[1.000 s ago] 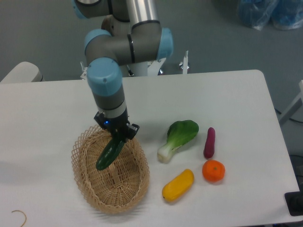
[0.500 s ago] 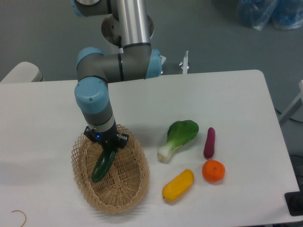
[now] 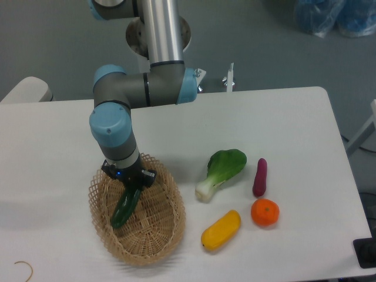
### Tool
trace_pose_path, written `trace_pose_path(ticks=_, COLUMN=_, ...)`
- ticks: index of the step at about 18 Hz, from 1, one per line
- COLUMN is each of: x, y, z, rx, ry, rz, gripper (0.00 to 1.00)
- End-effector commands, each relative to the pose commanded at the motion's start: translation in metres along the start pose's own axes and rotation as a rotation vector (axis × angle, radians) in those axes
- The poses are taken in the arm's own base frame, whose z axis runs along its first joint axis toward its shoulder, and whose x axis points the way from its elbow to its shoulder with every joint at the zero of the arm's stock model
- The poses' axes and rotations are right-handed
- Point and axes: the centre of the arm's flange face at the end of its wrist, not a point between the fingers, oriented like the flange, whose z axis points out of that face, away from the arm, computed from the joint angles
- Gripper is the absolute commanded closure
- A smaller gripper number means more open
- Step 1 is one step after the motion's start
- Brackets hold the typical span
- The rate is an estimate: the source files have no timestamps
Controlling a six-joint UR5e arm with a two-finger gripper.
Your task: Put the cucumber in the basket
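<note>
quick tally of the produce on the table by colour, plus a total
green: 2 (cucumber, bok choy)
yellow: 1 (yellow vegetable)
purple: 1 (purple vegetable)
orange: 1 (orange fruit)
total: 5

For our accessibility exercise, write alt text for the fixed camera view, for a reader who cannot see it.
A robot arm's gripper holds a dark green cucumber tilted down inside an oval wicker basket on a white table, jaws closed on it. To the right lie a bok choy, a yellow vegetable, an orange and a purple vegetable.
</note>
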Motion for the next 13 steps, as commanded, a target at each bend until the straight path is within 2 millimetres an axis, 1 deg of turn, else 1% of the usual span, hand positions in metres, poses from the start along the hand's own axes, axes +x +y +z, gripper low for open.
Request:
trace_pose_path(ticks=1, x=-0.004, y=-0.003, z=-0.007, rx=0.012, ry=-0.013, rz=-0.001, gripper=0.00)
trace_pose_path(ticks=3, x=-0.014, y=-0.013, z=-0.031, rx=0.056, ry=-0.037, rz=-0.010, gripper=0.00)
trace_pose_path(ticks=5, x=-0.040, y=-0.020, z=-0.054, rx=0.088, ry=-0.071, rz=-0.003, gripper=0.00)
trace_pose_path(ticks=7, x=-0.073, y=-0.016, z=-0.071, rx=0.090, ry=-0.134, rz=0.064, gripper=0.00)
trace_pose_path(ticks=8, x=-0.092, y=-0.017, z=-0.086, rx=0.103, ry=-0.166, rz=0.089, gripper=0.00)
trace_pose_path(ticks=9, x=-0.113, y=-0.015, z=-0.096, rx=0.109, ry=-0.182, rz=0.094, gripper=0.00)
trace_pose_path(ticks=11, x=-0.155, y=0.003, z=-0.108, rx=0.107, ry=-0.203, rz=0.102, gripper=0.00)
trace_pose_path(ticks=13, x=-0.192, y=0.027, z=-0.116, rx=0.083, ry=-0.216, rz=0.181, gripper=0.00)
